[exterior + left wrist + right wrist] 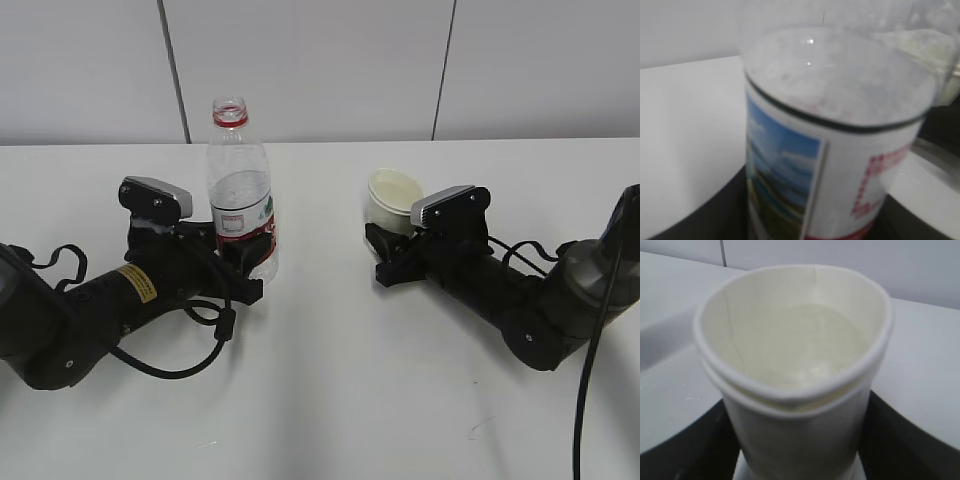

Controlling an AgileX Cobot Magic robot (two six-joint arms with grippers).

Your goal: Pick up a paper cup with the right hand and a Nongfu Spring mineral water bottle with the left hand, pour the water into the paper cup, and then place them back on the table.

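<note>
The clear Nongfu Spring mineral water bottle (238, 180) stands upright without a cap, showing its red neck ring. My left gripper (245, 255) is shut on it at the red-and-white label. In the left wrist view the bottle (840, 150) fills the frame between the dark fingers (695, 220). My right gripper (390, 245) is shut on the cream-white paper cup (392, 198), which is upright. In the right wrist view the cup (795, 430) has a squeezed rim and clear water (805, 350) inside. Its base is hidden by the fingers (685, 450).
The white table (330, 380) stretches in front of both arms. A pale panelled wall (320, 60) stands behind the table's far edge. A black cable (190, 350) loops beside the left arm.
</note>
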